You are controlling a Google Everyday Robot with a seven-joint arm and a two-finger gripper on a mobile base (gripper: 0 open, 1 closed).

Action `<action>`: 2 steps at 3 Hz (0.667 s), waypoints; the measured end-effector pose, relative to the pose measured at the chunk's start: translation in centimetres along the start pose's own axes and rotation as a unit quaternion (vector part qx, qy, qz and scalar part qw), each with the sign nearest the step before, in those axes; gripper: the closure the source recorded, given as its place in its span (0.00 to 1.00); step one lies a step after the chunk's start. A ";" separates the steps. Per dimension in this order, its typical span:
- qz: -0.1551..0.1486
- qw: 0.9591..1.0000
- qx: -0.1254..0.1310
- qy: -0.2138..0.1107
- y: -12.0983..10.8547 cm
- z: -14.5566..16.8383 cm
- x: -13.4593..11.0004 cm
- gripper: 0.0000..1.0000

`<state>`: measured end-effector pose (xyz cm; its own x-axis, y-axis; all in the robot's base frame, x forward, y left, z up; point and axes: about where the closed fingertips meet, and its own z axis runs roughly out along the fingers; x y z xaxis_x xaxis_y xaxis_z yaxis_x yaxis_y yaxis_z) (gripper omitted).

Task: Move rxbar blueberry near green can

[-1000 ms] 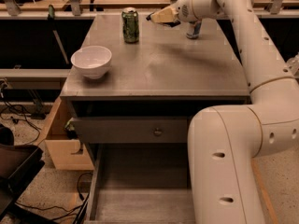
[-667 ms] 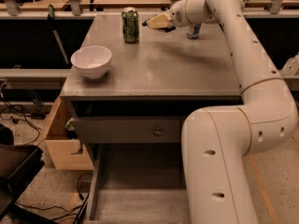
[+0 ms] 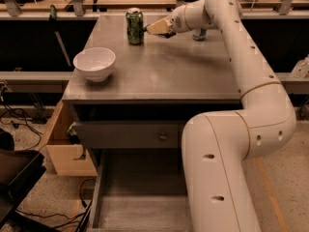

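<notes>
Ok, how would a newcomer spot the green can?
Start at the grey table; at its far edge, left of middle, stands the green can, the gripper just right of it. It is mottled green, unlike the white bowl nearer the front.

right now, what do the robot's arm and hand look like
Thick glossy cream-white arm of rounded tubular segments, thin seams at the joints, small dark oval holes along the shell; no loose cables show. Its tan wedge-shaped hand is beside the green drink can.
</notes>
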<state>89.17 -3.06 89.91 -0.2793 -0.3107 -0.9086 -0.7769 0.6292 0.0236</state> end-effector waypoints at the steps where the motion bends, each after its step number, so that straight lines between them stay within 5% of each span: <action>1: 0.001 1.000 -0.002 0.001 0.2 0.4 0.2 0.54; 2: 0.001 1.000 -0.005 0.003 0.3 0.8 0.3 0.30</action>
<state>89.29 -2.37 89.31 -0.2840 -0.3132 -0.9062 -0.7816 0.6231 0.0296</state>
